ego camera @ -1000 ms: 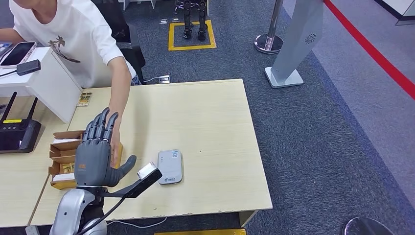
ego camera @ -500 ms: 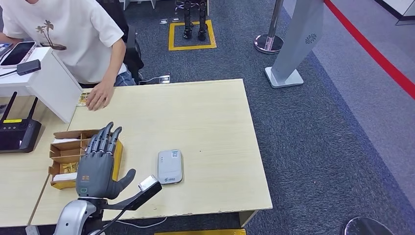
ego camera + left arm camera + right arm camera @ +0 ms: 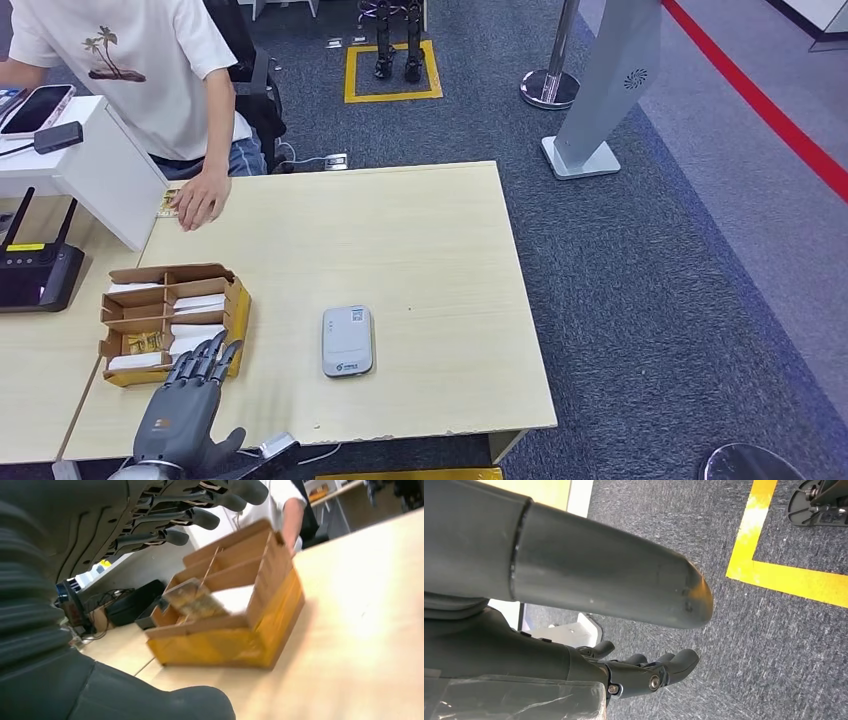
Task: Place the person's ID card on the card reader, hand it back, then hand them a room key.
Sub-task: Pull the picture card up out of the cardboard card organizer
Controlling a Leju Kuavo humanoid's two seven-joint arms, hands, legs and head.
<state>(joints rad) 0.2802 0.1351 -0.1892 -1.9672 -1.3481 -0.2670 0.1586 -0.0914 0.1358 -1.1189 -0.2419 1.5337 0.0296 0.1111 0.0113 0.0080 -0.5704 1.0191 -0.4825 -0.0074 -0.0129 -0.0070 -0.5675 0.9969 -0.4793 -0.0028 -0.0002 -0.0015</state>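
Our left hand [image 3: 187,415] hung empty, fingers spread, just near of the cardboard box [image 3: 237,300] of cards. A person's hand [image 3: 200,198] rested far left. The card reader [image 3: 347,341] lay mid-table. Our right hand [image 3: 644,672] hung loosely open.

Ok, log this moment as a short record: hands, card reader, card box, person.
left hand: open, holding nothing, low at the table's near edge beside the box
right hand: hanging over carpet, open and empty
card reader: flat on table, nothing on it
cardboard divider box: holds cards
person's hand: resting on the table's far corner
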